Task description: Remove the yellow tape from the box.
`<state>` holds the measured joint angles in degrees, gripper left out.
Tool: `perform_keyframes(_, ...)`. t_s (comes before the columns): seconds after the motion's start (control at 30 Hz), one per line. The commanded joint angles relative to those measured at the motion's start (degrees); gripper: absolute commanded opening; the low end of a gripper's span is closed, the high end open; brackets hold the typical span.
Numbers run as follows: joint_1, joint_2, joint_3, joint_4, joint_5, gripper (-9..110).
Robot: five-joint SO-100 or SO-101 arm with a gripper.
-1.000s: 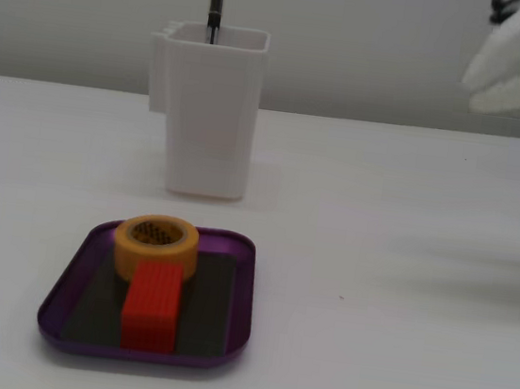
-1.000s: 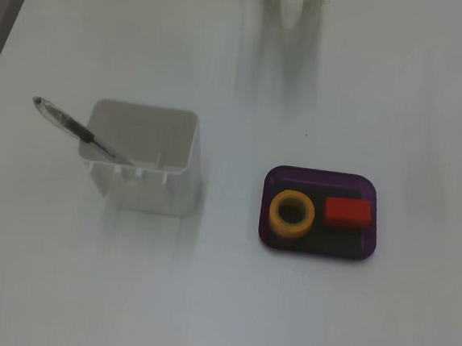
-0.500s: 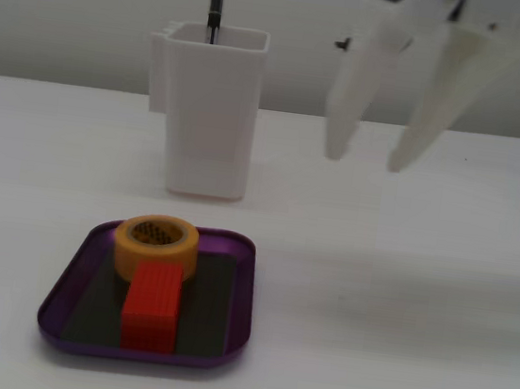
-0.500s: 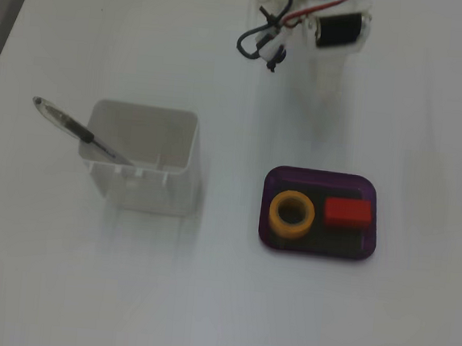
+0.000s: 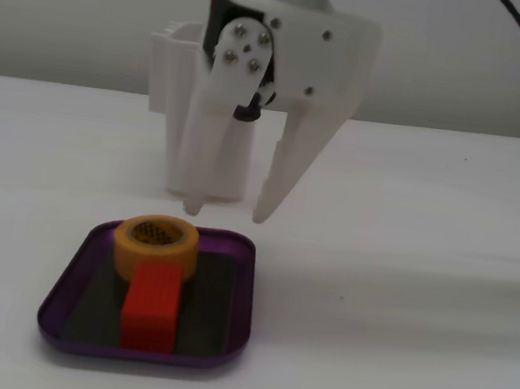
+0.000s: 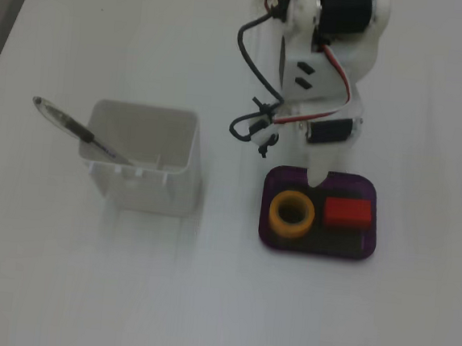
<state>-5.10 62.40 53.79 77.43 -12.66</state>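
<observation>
**Tape roll in tray, pincer poised above**

Presently, one arm, one tray, two items inside.

Item: yellow tape [image 5: 156, 248]. A thick ring with a hollow centre, lying flat on the dark floor of the box [image 5: 239, 292]. In a fixed view from the front it sits at the far end of the box, with the red block [image 5: 150, 307] right against its near side; whether they touch cannot be told. In the fixed view from above, the tape [image 6: 291, 214] is left of the block [image 6: 347, 211], with a narrow gap showing between them.

Handling, as a judgement: likely light and stiff, holding its shape under a squeeze. Its outer wall looks smooth and may slip. Best hold is probably one finger in the hollow and one outside, pinching the wall on the side away from the block, or both fingers across the outer width.

Item: gripper [image 5: 226, 213]. Partly open and holding nothing, with both tips pointing down. It hangs above the far rim of the box, just behind the tape and not touching it.

Edges and room: the box rim is low, so a short lift should clear it. The block crowds one side of the tape; the other sides are freer. The white container [image 6: 142, 168], with a pen [image 6: 73, 127] leaning in it, stands well apart. Bare table [image 6: 412, 318] lies open all round for setting the tape down.
</observation>
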Motion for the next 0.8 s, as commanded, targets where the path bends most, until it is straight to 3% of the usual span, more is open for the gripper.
perform_keyframes(0.0, 0.09, -1.93, -6.42, 0.53, 0.0, 13)
perform_keyframes(0.77, 4.39, -6.77, -9.93, -0.26, -0.18, 13)
